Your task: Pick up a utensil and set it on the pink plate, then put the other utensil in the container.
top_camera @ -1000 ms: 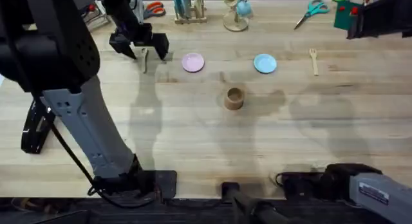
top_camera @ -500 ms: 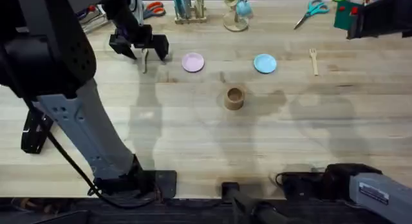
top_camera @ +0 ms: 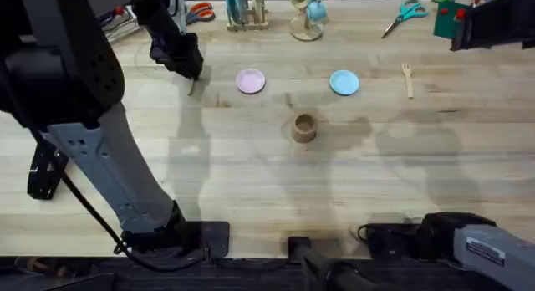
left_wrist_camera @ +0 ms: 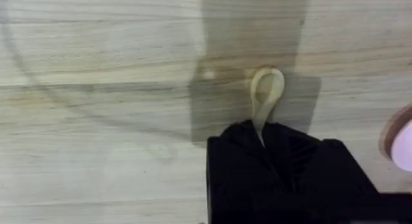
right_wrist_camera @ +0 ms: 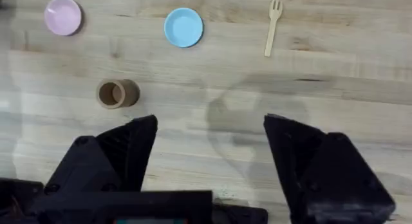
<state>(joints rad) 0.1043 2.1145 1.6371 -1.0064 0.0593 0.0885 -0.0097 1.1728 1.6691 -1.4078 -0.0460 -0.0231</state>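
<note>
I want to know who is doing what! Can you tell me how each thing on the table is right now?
left gripper: shut on the spoon's handle
spoon: pinched by its handle, bowl sticking out
right gripper: open, holding nothing
fork: lying flat on the table
pink plate: nothing on it
blue plate: nothing on it
wooden cup: upright, nothing inside

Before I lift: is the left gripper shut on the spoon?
Shut on it. In the left wrist view the left gripper has its black fingers together over the spoon handle, with the bowl sticking out.
</note>
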